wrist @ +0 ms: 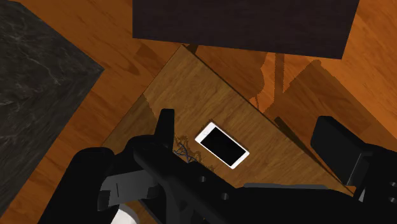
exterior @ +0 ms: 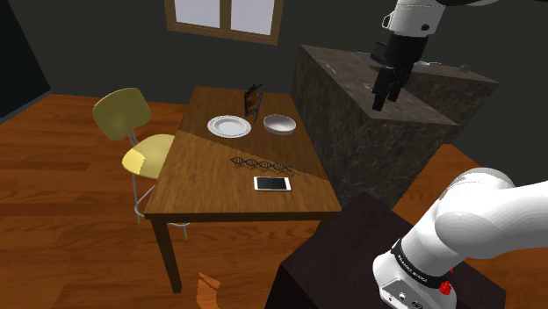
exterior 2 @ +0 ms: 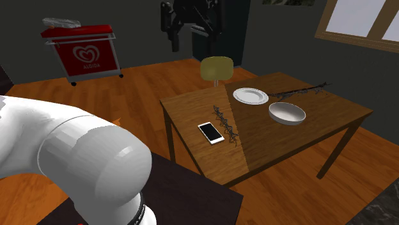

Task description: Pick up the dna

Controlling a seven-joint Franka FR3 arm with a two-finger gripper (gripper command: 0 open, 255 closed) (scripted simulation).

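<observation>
Fingers spread apart, holding nothing. Gripper hangs high, well off the table. The dna lies flat mid-table, just beside the white phone. In the wrist view one finger partly covers it.

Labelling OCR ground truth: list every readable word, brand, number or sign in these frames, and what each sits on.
"ALGIDA": small white letters under a white heart logo, on the front of the red cart by the wall in the second exterior view.
White lettering on the black ring of the arm's near joint in the shoulder view: too small to read.
The phone on the table carries no text.
</observation>
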